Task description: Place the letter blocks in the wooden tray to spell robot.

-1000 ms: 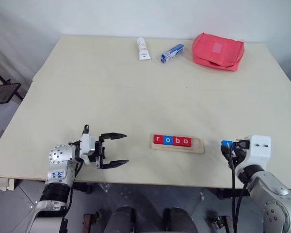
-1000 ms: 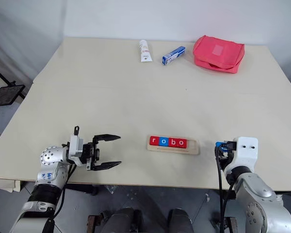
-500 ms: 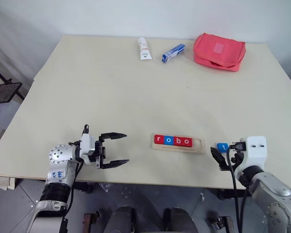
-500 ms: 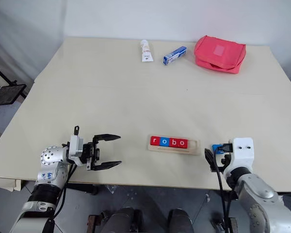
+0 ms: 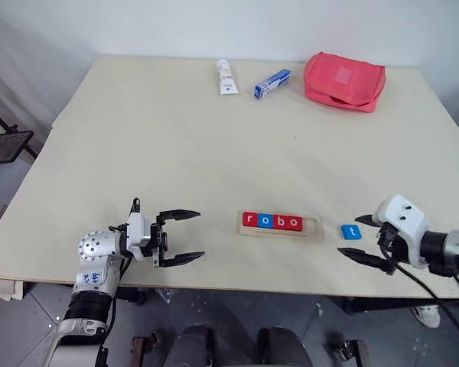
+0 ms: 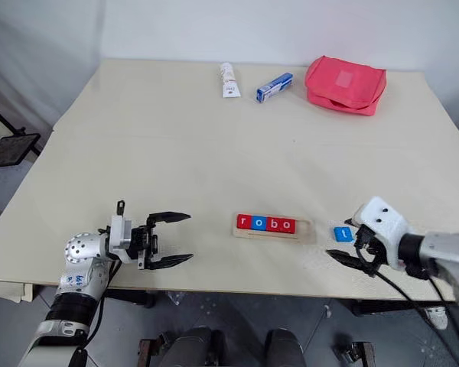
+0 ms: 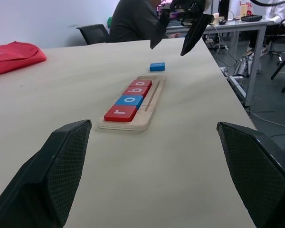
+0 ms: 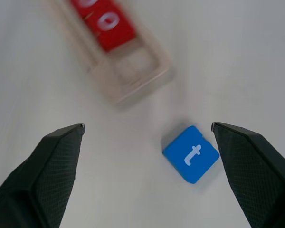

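Left eye view: wooden tray [image 5: 315, 228] near the front edge of the table [image 5: 176, 153], holding four letter blocks [image 5: 271, 222] reading r, o, b, o (red, blue, red, red), packed to its left end; rightmost slot bare. Blue t block [image 5: 351, 231] lies flat on the table just right of the tray, apart from it. Right gripper [image 5: 368, 239] sits just right of the t block, fingers spread wide, holding nothing, not touching the block. Right wrist view: t block [image 8: 191, 154] between the two spread fingers [image 8: 57, 161], nearer one of them, tray end beyond it. Left gripper [image 5: 185, 236] hovers at the front edge well left of the tray, pointing toward it, jaws wide, empty. Far edge: white tube [image 5: 226, 77], blue-and-white box [image 5: 271, 83], red pouch [image 5: 343, 81].
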